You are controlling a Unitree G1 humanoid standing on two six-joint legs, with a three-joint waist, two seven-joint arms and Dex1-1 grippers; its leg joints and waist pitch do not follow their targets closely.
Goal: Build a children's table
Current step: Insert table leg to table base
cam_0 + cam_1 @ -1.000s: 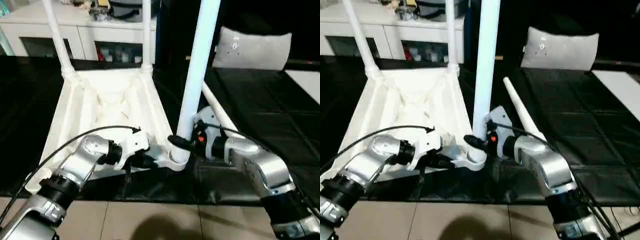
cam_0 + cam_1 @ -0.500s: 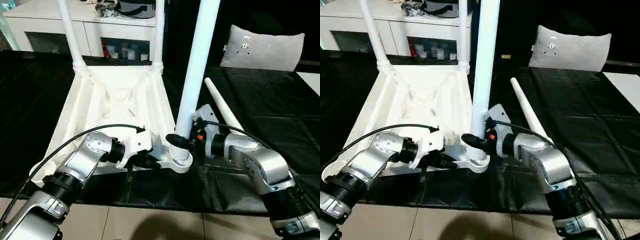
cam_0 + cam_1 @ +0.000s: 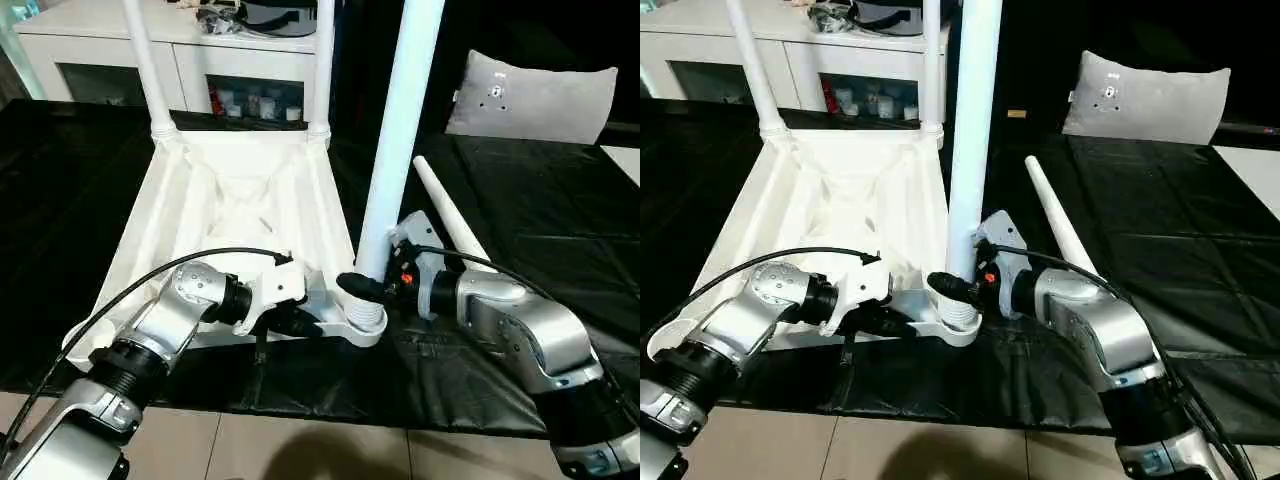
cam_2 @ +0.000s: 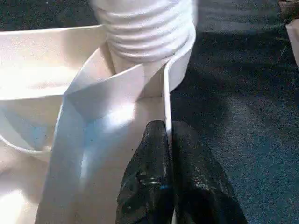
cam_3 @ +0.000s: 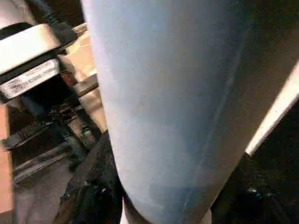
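Left eye view puts the upturned table top (image 3: 235, 215) on the black mat (image 3: 560, 230), its near edge close to the mat's front border, with bare tiled floor (image 3: 300, 450) below. You have open mat to the right, where a loose leg (image 3: 445, 210) lies flat just behind your right arm. Two legs (image 3: 145, 60) stand in the far corner sockets, before the white cabinet (image 3: 100, 40); a grey cushion (image 3: 530, 95) rests at far right. Your left hand (image 4: 169, 154) is pressed together, pinching the top's thin near rim just beside the near right corner socket (image 3: 365, 325). Your right hand (image 3: 365, 288) is closed round the foot of the upright leg (image 3: 400, 130) standing in that socket.
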